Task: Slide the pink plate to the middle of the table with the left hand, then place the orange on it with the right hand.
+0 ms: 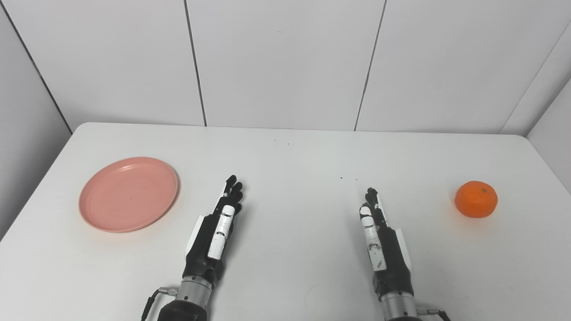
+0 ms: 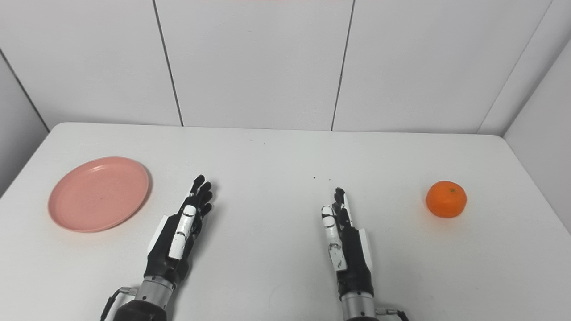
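On the white table point(image 1: 285, 151) there is 1 pink plate point(image 1: 128, 194), lying to the left of the left hand point(image 1: 214, 232) and apart from it. There is 1 orange point(image 1: 476, 199), sitting to the right of the right hand point(image 1: 379, 236) and well apart from it. There are 2 hands, both extended with fingers stretched forward, holding nothing.
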